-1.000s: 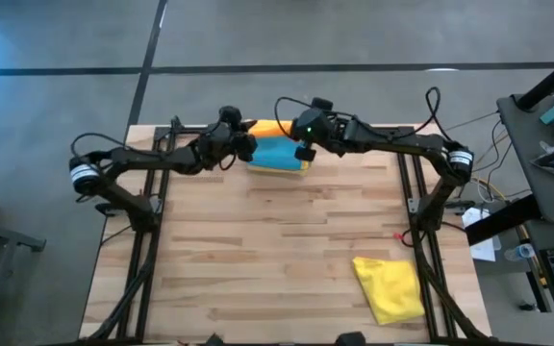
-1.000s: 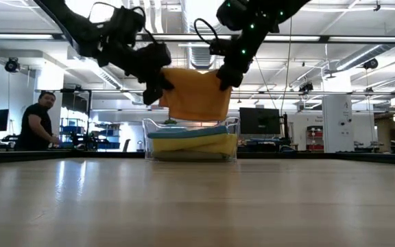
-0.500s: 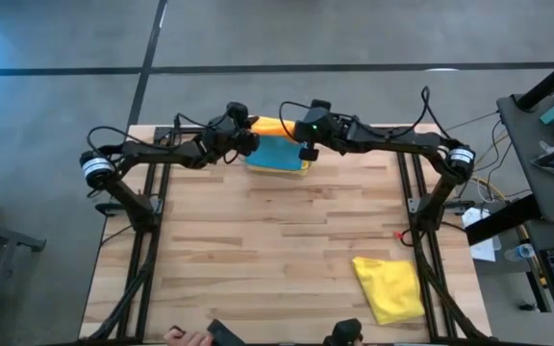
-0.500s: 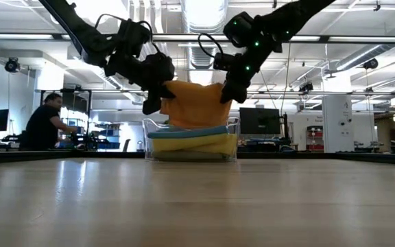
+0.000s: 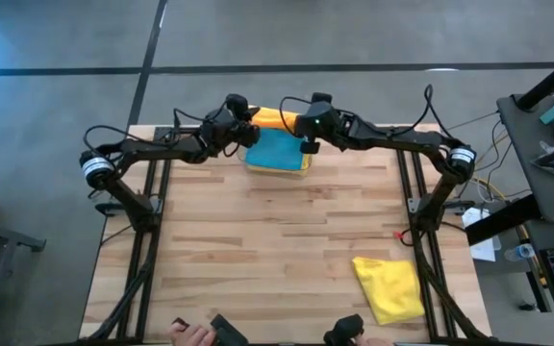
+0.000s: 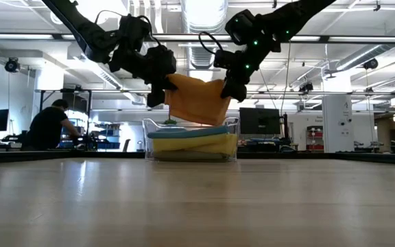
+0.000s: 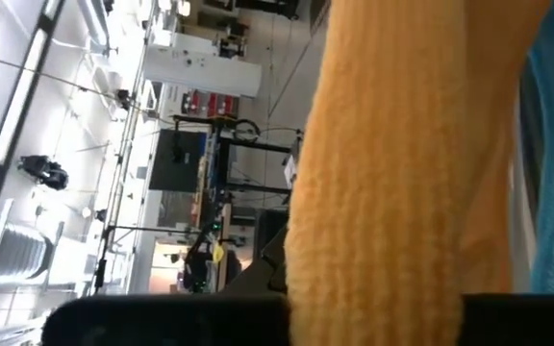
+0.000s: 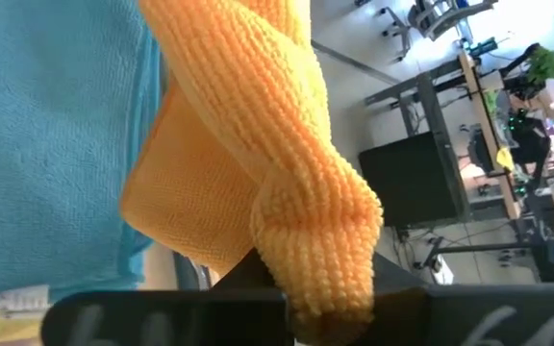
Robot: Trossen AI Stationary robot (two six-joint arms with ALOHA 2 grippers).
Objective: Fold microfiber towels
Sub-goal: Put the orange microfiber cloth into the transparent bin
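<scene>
From above, the orange towel (image 5: 269, 117) hangs between the two pincers at the far edge of the tabletop (image 5: 277, 250). The left pincer (image 5: 248, 128) pinches one end and the right pincer (image 5: 301, 131) pinches the other. Just under them lies a blue towel (image 5: 279, 152) on top of a stack. A crumpled yellow towel (image 5: 390, 286) lies well apart, near the right front corner.

From table height, the orange towel (image 6: 197, 100) is soft and saggy. It hangs in the air just above the clear bin (image 6: 192, 140), held shut at both upper corners.

In the left wrist view, the fuzzy orange towel (image 7: 402, 163) fills the middle.

In the right wrist view, a bunched orange fold (image 8: 306, 221) sits clamped in the pincer, beside the blue towel (image 8: 56, 144).
</scene>
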